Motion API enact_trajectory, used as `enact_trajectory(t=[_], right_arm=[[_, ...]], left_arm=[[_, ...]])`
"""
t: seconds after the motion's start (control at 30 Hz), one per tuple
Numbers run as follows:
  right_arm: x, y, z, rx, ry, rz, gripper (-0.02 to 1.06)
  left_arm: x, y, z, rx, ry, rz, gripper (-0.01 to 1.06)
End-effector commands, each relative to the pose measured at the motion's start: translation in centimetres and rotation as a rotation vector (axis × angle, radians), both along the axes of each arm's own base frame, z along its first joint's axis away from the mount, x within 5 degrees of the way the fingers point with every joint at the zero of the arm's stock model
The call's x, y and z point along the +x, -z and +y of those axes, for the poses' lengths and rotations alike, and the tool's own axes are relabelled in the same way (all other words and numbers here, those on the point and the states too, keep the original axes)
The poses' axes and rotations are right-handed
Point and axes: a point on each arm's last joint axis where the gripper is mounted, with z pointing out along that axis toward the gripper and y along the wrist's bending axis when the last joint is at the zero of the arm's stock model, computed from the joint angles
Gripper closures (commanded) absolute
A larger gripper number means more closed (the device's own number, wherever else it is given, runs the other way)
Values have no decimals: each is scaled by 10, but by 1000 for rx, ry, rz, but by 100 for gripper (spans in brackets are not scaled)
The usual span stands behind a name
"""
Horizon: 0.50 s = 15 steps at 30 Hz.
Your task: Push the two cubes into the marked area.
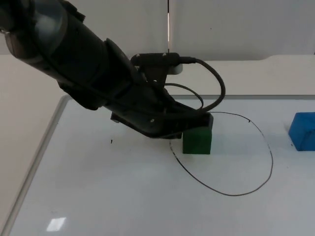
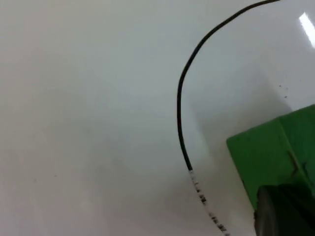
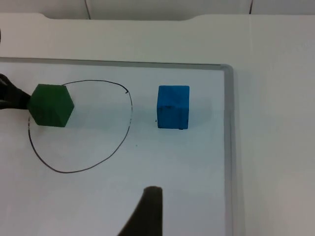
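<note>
A green cube (image 1: 197, 140) sits on the left edge of the marked area (image 1: 231, 157), a loop drawn in black, with most of the cube inside the line. My left gripper (image 1: 196, 124) presses against the cube's far left side. In the left wrist view the green cube (image 2: 275, 157) lies right in front of the left gripper (image 2: 283, 214), beside the drawn line (image 2: 179, 113). A blue cube (image 1: 302, 131) stands outside the loop, to its right. The right wrist view looks over the green cube (image 3: 50, 105), the loop (image 3: 81, 132) and the blue cube (image 3: 173, 106). My right gripper (image 3: 147, 216) waits well short of them.
The cubes rest on a whiteboard with a grey frame (image 1: 54, 123). Its right frame edge (image 3: 229, 123) runs close beside the blue cube. A small black speck (image 1: 111, 141) marks the board left of the arm. White table surrounds the board.
</note>
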Motion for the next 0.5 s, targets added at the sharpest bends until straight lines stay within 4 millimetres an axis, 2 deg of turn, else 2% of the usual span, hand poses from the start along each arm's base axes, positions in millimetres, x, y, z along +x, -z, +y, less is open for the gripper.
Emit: enact_trajectory(t=[0.0, 0.33, 0.47], right_arm=[[0, 0, 0, -4, 8, -6, 21], [0, 0, 0, -4, 8, -6, 21], [0, 0, 0, -4, 8, -6, 21]], left_arm=[[0, -2, -2, -10, -4, -2, 105], [0, -2, -1, 24, 49, -24, 105], [4, -7, 8, 33, 80, -21, 105]])
